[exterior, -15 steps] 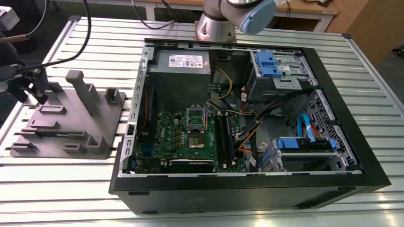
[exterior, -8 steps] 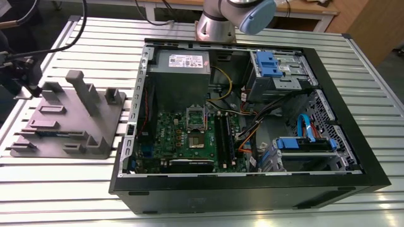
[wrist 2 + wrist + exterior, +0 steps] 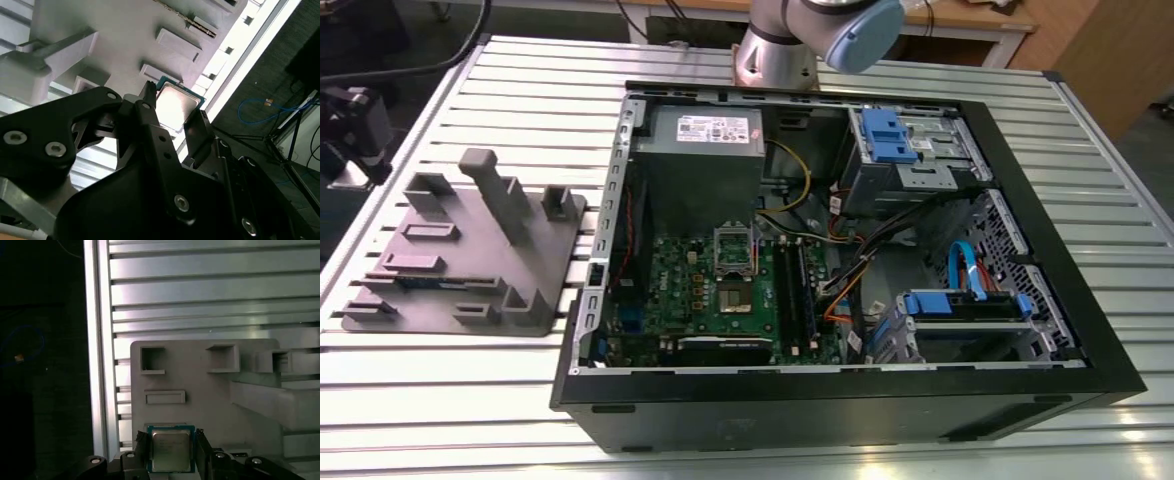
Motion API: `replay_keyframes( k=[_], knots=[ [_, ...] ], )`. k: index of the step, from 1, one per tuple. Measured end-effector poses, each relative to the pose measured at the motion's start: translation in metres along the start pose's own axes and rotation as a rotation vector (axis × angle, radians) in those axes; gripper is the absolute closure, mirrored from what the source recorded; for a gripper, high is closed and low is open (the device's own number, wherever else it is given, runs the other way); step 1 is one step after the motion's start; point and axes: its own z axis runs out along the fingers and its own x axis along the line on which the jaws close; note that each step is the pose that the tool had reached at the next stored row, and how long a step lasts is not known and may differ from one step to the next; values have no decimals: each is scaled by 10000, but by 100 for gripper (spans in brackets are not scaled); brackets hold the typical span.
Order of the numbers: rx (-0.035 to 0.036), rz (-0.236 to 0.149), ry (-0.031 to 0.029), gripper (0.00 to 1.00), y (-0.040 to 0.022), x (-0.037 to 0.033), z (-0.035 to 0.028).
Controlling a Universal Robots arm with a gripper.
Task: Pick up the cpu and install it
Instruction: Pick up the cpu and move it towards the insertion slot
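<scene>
Currently the gripper is clamping the cpu by two opposite edges. In the first wrist view one black finger is lying flush along each side of the chip, with no gap that I am able to see. The second wrist view is giving an oblique angle on the same gripper. There the cpu, silvery on top with a green rim, is sitting between the fingertips, held up in the air, well clear of the grey fixture. The chip is not resting in its seat but hanging well clear of it. Beyond the fingertips, the first wrist view is showing the fixture with square pockets and a flat rectangular pad. Past that, the slatted aluminium table is running out, its edge close beside the gripper. The exterior view is adding the wider layout: the fixture is lying on the table beside the open computer case. Inside the case are the motherboard, its socket and a grey power supply, and the arm is rising past the case's far side. The gripper body is covering the near part of the fixture in the second wrist view, and the chip's near edge is just inside the frame in the first. A thin dark strip on the fixture is proving hard to identify.
</scene>
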Motion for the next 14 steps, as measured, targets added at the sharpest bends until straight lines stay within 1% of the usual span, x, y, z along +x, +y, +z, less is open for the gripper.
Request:
replay_keyframes(
  k=[12,14],
  knots=[
    [-10,0,0,53,19,-9,-451],
    [-10,-1,1,53,20,-10,-490]
  ],
)
